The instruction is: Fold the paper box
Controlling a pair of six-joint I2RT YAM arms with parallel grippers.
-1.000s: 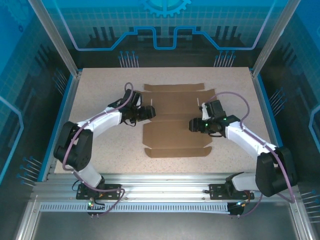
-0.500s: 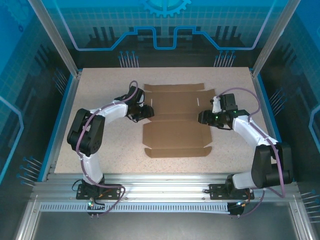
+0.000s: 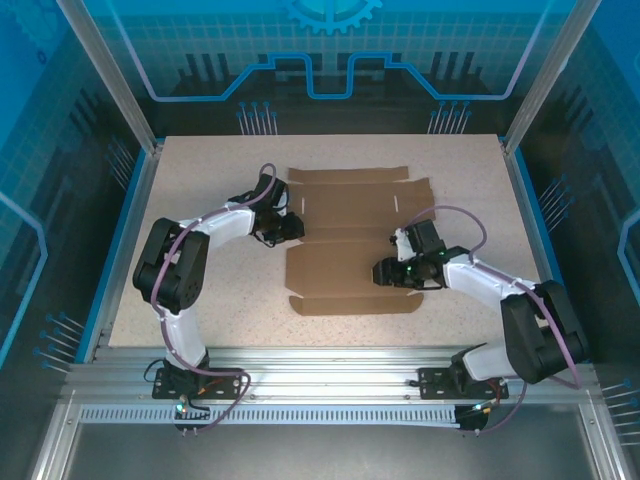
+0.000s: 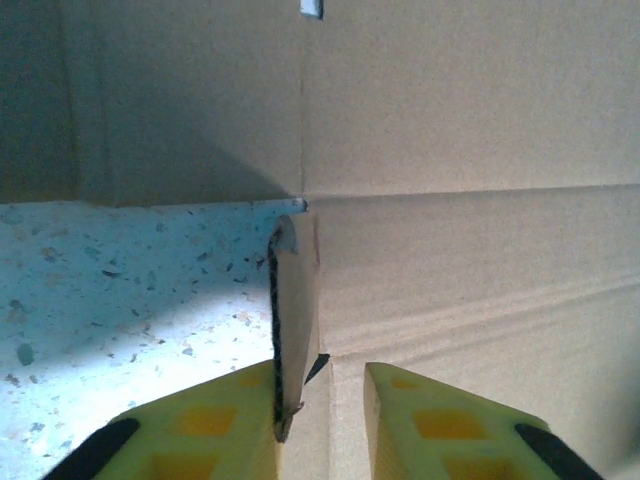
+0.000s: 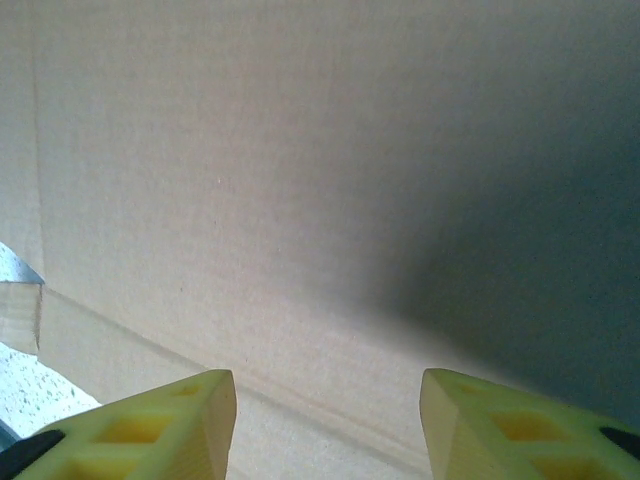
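Observation:
The paper box [image 3: 350,235] lies flat and unfolded in the middle of the table, brown cardboard with flaps and slits. My left gripper [image 3: 291,228] is at its left edge. In the left wrist view a small cardboard tab [image 4: 297,300] stands upright between the yellow fingers of the left gripper [image 4: 320,375]. The tab leans on the left finger, and a gap separates it from the right one. My right gripper [image 3: 385,272] hovers over the box's near right panel. In the right wrist view the right gripper [image 5: 325,378] is half open over bare cardboard [image 5: 250,180].
Speckled tabletop [image 3: 200,290] surrounds the box on all sides. An aluminium rail [image 3: 320,365] with both arm bases runs along the near edge. Blue side rims [image 3: 128,230] and transparent walls close in the table.
The left jaws have narrowed around the raised tab at the box's left edge. The right gripper has swung from the box's right edge toward me, over the near panel.

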